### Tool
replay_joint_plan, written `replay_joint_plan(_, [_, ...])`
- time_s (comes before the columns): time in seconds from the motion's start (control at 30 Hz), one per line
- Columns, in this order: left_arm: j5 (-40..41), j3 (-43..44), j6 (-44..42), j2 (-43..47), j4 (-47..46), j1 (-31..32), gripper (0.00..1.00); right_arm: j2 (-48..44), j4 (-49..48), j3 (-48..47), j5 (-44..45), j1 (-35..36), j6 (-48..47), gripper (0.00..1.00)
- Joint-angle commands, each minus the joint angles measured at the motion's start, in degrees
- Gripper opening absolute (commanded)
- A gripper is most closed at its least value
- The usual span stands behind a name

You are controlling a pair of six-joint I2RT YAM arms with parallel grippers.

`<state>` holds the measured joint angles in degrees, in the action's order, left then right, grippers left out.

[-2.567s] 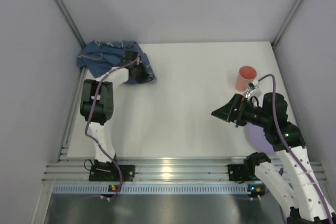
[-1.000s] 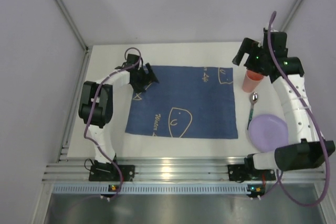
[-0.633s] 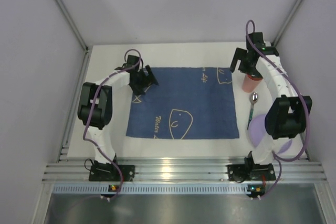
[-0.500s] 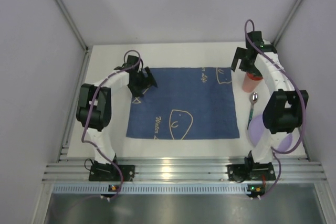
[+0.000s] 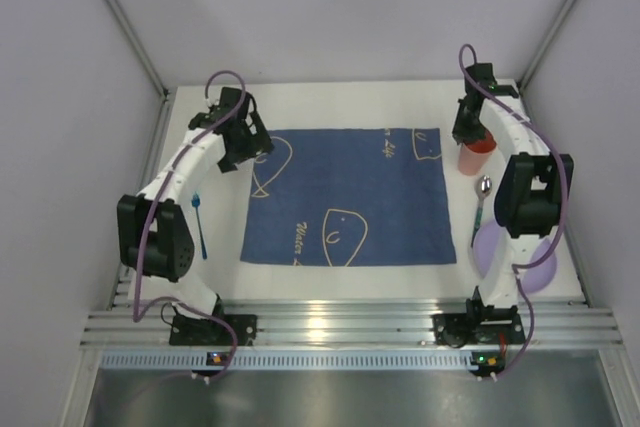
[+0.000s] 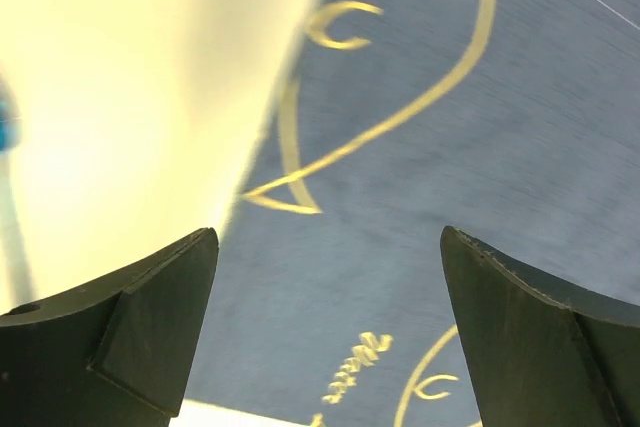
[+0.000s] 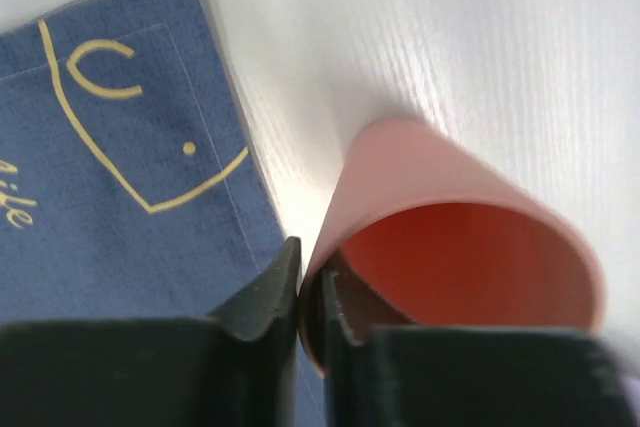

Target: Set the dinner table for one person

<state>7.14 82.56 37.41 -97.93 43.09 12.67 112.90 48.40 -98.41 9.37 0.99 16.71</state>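
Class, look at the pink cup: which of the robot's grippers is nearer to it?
Right. The right gripper pinches the rim of the pink cup; the left gripper hangs open over the blue placemat, at its opposite side.

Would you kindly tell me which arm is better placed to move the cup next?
Right: the right claw pinches the cup at its rim; the left claw hangs open over the mat, far from the cup.

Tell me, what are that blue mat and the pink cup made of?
The placemat looks like woven cloth, matte: the wrist view shows a fine weave and a stitched hem. The cup looks like smooth plastic, thin-walled with a soft sheen, though silicone can't be ruled out.
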Motion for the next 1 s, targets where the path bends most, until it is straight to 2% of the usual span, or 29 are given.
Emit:
replay_joint_plan(0.0, [13.0, 0.1, -2.6, 6.6, 9.9, -3.2, 0.98, -2.2, -3.1, -0.9, -1.5, -0.1, -1.2, 0.0])
replay_joint_plan(0.1, [11.6, -5.5, -3.4, 11.3, 9.8, -7.8, 0.98, -4.5, -1.5, -2.6, -0.8, 0.7, -2.1, 0.0])
replay_joint_plan(0.27, [8.8, -14.0, -4.1, 18.6, 10.6, -14.1, 0.98, -9.9, 1.7, -5.6, 5.0, 8.7, -3.1, 0.0])
replay_joint_plan(0.4, [7.3, -19.0, -3.5, 22.4, 10.9, -15.9, 0.98, -9.5, 3.1, -8.6, 7.1, 14.6, -2.3, 0.0])
replay_joint_plan(0.67, [5.5, -26.1, -4.0, 25.1, 8.6, -18.2, 0.95, 1.1, 3.2, -14.1, 7.2, 19.0, -1.2, 0.0])
replay_joint_plan(0.9, [4.5, -27.2, -6.2, 24.7, 8.0, -20.7, 0.94, 7.9, 2.9, -16.0, 5.7, 19.2, -0.3, 0.0])
replay_joint_plan(0.97, [4.6, -26.8, -6.8, 24.6, 8.3, -21.5, 0.93, 8.8, 2.8, -15.8, 4.4, 19.2, 0.1, 0.07])
